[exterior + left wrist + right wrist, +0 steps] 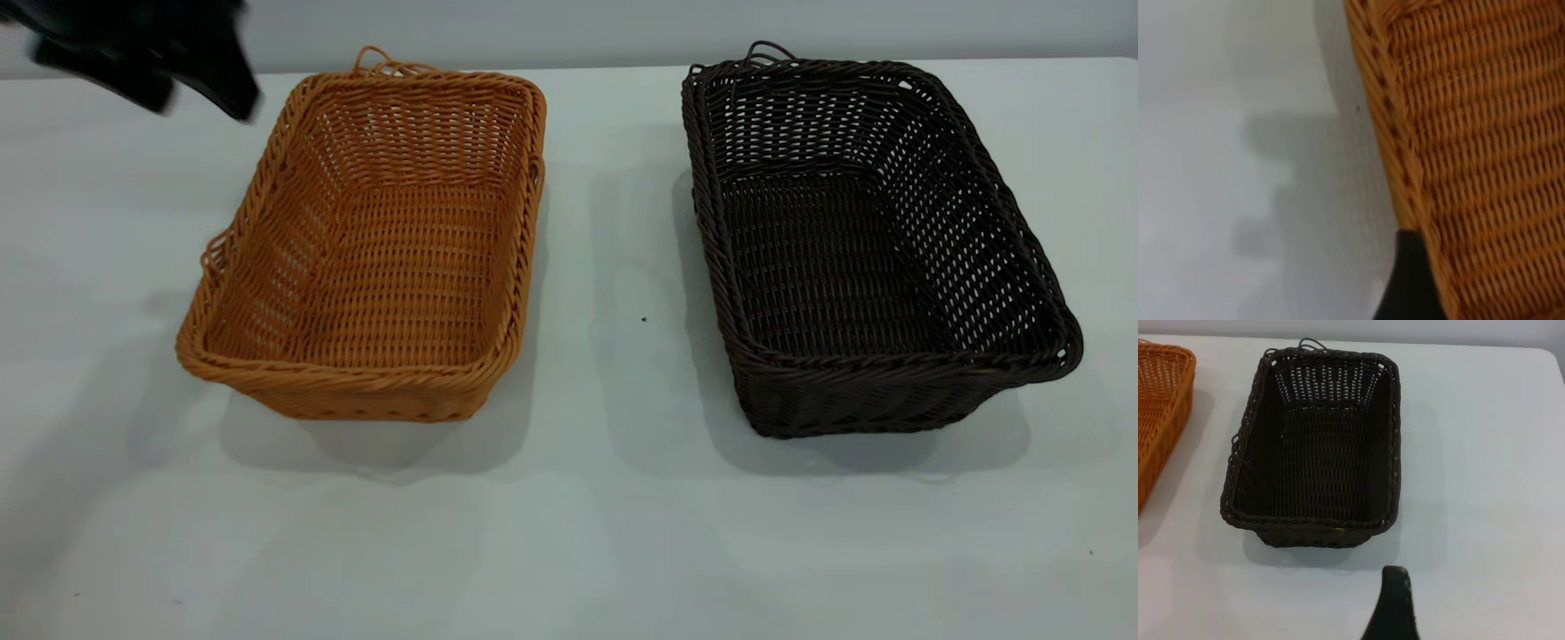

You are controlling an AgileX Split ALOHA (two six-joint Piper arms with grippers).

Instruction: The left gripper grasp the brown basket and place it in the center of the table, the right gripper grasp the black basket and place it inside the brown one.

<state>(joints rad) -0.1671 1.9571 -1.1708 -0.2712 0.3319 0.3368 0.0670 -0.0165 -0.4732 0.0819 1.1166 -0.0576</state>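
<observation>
A: Where is the left gripper (pixel 147 58)?

B: High at the far left corner of the exterior view, dark and blurred, just beside the far left corner of the brown basket (pixel 373 240); I cannot tell whether its fingers are apart or together; its wrist view shows one black finger (pixel 1411 280) at the braided rim of that basket (pixel 1485 153), and touching or only close I cannot say.

A: And the right gripper?

B: Outside the exterior view; its wrist view shows a single dark fingertip (pixel 1395 607) above bare table (pixel 1485 520), apart from the black basket (pixel 1315 447); its state I cannot tell.

A: How do the baskets lie?

B: Both upright and empty on the table (pixel 605 516); the brown one left of centre, the black basket (pixel 871 240) to the right, a strip of bare table between them; loop handles show at their far ends.
</observation>
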